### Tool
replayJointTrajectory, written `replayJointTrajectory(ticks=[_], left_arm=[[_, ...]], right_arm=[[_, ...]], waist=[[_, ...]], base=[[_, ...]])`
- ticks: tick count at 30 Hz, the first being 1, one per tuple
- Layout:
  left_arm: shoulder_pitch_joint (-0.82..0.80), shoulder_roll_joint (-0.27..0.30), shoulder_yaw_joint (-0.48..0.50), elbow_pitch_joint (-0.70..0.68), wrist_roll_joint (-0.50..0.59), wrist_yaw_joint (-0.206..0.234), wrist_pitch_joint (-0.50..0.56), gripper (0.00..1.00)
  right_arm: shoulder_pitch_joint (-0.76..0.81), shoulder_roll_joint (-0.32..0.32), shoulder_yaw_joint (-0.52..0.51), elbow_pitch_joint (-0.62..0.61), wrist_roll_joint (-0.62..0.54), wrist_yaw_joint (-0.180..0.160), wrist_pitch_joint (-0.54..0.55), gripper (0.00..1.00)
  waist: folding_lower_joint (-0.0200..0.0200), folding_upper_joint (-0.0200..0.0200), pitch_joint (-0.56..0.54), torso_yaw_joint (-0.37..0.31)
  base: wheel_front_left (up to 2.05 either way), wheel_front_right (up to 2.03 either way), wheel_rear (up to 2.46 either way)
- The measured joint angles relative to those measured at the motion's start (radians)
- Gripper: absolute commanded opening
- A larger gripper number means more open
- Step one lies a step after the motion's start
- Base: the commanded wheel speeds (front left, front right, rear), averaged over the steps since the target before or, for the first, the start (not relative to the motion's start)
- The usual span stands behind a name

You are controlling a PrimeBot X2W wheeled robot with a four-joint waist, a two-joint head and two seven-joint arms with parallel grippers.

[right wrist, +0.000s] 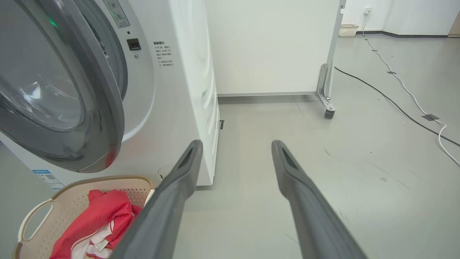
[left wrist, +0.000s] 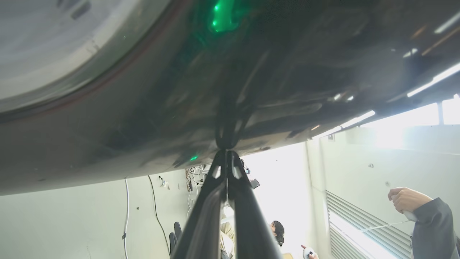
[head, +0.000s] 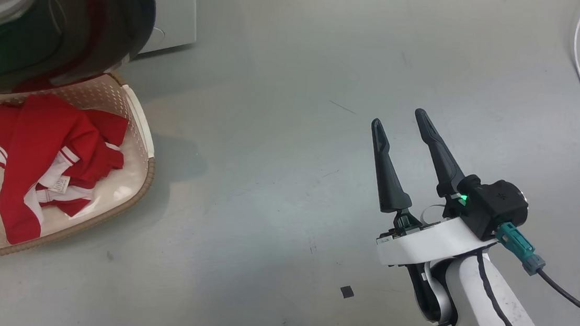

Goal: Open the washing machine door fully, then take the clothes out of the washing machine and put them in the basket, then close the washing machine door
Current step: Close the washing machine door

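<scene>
Grey floor (head: pixel 292 132) w/ basket (head: pixel 148 171) partly under door (head: pixel 97 20)

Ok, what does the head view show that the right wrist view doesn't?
Head view: the wrist behind the right hand, its camera block with a green light, black scraps on the floor. Right wrist view: the washing machine front with printed text and a blue label, plus a wheeled panel. Both: the clothes in the basket below the washing machine door, and the right hand's open fingers.

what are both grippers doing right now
Left gripper: closed, tips against the large round glossy black washing machine door, holding nothing.
Right gripper: open, empty.
</scene>
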Motion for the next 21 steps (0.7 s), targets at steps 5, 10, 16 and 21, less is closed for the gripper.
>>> replayJointTrajectory(ticks=[5,10,16,21], left_arm=[[-0.058,-0.003,-0.004,0.047,0.008,0.002,-0.023,0.00],[-0.101,-0.019,-0.031,0.082,0.014,0.002,-0.023,0.00],[-0.124,-0.035,-0.060,0.111,0.018,0.002,-0.016,0.00],[-0.126,-0.041,-0.060,0.146,0.019,-0.011,-0.008,0.00]], right_arm=[[-0.008,0.001,0.011,0.000,0.008,-0.007,0.000,1.00],[-0.016,0.001,0.008,-0.001,0.008,-0.015,0.000,1.00],[-0.016,0.001,-0.009,0.001,0.005,-0.018,0.000,1.00],[-0.016,0.002,-0.013,0.004,0.000,-0.025,0.000,1.00]], waist=[[0.0000,0.0000,0.011,-0.021],[0.0000,0.0000,0.014,-0.026],[0.0000,0.0000,0.012,-0.013],[0.0000,0.0000,0.005,0.014]], base=[[0.00,0.00,0.00],[0.00,0.00,0.00],[0.00,0.00,0.00],[0.00,0.00,0.00]])
